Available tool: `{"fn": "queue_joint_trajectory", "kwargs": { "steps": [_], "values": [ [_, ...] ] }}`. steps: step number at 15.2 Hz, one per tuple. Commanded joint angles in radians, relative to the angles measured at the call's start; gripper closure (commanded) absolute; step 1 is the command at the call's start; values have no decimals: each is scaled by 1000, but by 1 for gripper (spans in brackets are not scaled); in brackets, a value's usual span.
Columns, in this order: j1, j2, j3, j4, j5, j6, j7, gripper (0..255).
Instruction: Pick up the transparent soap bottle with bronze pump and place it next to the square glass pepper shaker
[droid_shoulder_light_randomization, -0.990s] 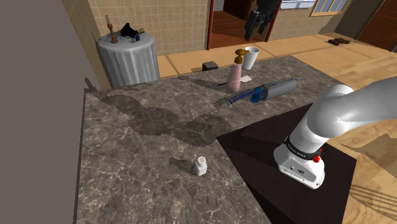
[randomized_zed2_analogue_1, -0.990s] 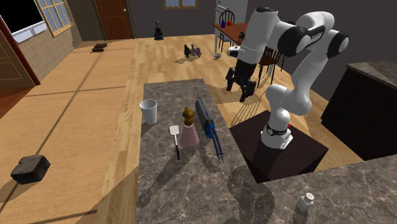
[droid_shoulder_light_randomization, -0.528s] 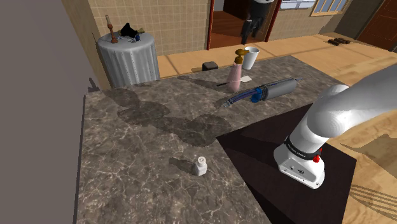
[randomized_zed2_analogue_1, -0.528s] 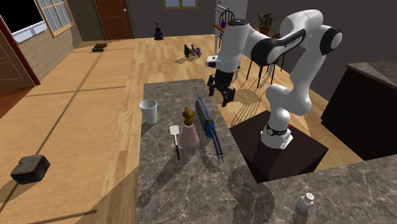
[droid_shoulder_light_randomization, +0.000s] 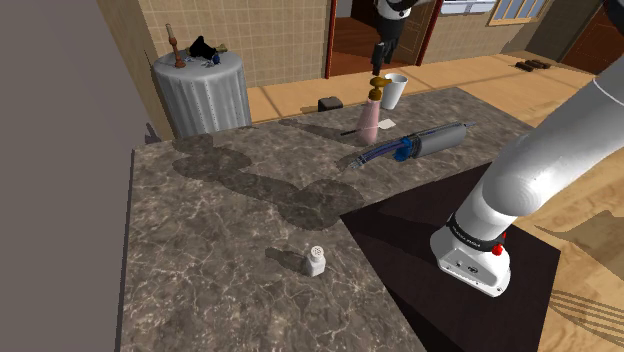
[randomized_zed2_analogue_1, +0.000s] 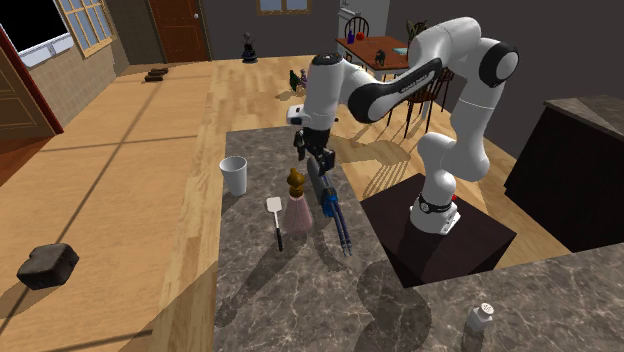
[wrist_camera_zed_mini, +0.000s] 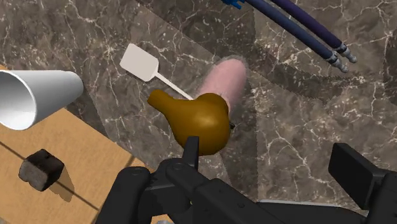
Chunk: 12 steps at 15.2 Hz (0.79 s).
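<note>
Just ahead of one fingertip (wrist_camera_zed_mini: 191, 147) stands the soap bottle (wrist_camera_zed_mini: 224, 81), its pinkish body upright on the counter (wrist_camera_zed_mini: 299, 108) and its bronze pump (wrist_camera_zed_mini: 197, 118) right at that finger's tip; whether the two touch cannot be told. The gripper (randomized_zed2_analogue_1: 315, 163) is spread wide and its fingers hold nothing. The bottle sits toward one finger rather than in the middle of the gap. Beyond the bottle from the fingers lies a white spatula (wrist_camera_zed_mini: 142, 62). Further out on the same side a white cup (wrist_camera_zed_mini: 32, 95) stands near the counter's edge, with a black block (wrist_camera_zed_mini: 41, 172) on the wooden floor past it. On the other finger's side a tool (randomized_zed2_analogue_1: 328, 205) with blue handles lies along the counter, just beside the bottle. The pepper shaker (droid_shoulder_light_randomization: 315, 261) stands well apart from the fingers, on the stretch of counter beside the robot's stand (droid_shoulder_light_randomization: 400, 260).
</note>
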Motion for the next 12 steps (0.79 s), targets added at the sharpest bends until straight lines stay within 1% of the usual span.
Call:
{"fn": "queue_joint_trajectory", "kwargs": {
  "steps": [1, 4, 5, 12],
  "values": [
    [-4, 77, -23, 46, 2, 19, -62, 0],
    [-14, 197, -47, 127, 14, 39, -146, 0],
    [-15, 201, -47, 130, 15, 40, -149, 0],
    [-24, 234, -56, 65, 19, 138, -153, 0]
  ]
}}
